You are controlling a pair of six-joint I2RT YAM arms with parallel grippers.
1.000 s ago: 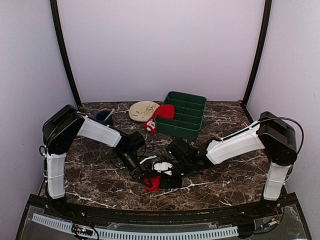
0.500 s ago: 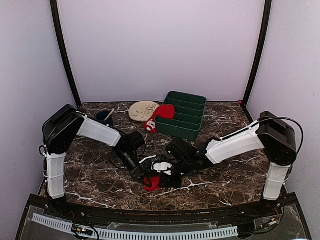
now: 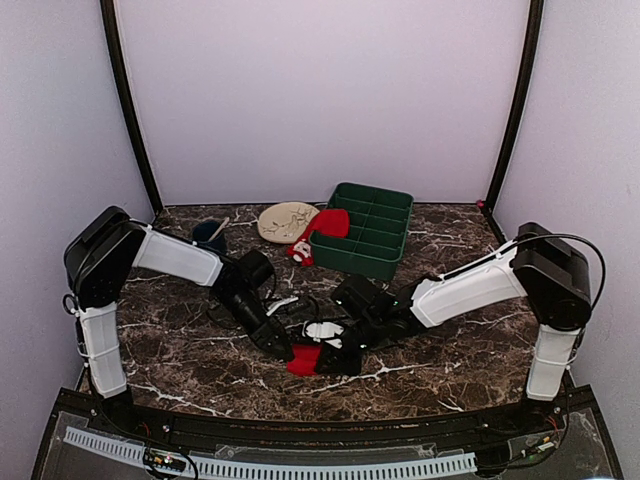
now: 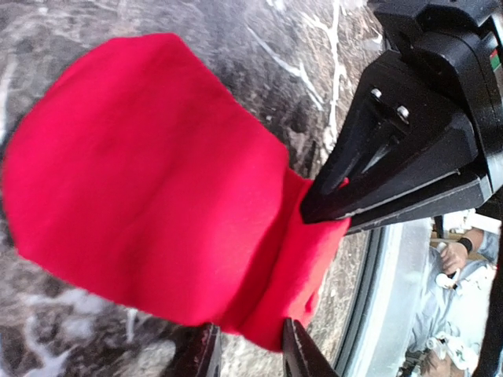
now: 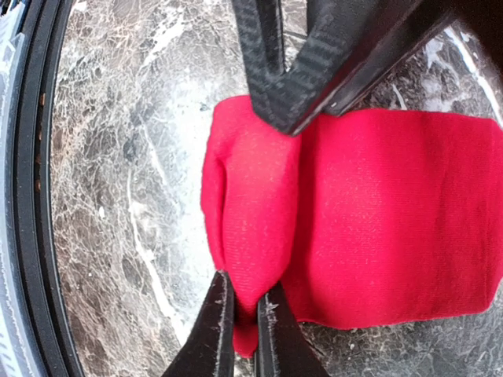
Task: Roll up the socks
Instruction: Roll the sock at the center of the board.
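Red fabric sock (image 3: pixel 305 360), partly folded, lies on the dark marble worktop (image 3: pixel 450 360) at lower centre of the overhead view, fold pinched tight in the right jaws, left jaws slightly parted around its edge.

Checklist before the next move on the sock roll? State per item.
1. Right gripper jaws clamped on the near sock at its fold: ok.
2. Left gripper free of fabric: not ok; jaws apart, sock edge between them.
3. Near sock rolled: not ok; one fold, the rest lies flat.
4. Grippers clear of each other: cannot tell; both crowd the fold.
5. Second sock rolled: not ok; unrolled at the green bin corner.
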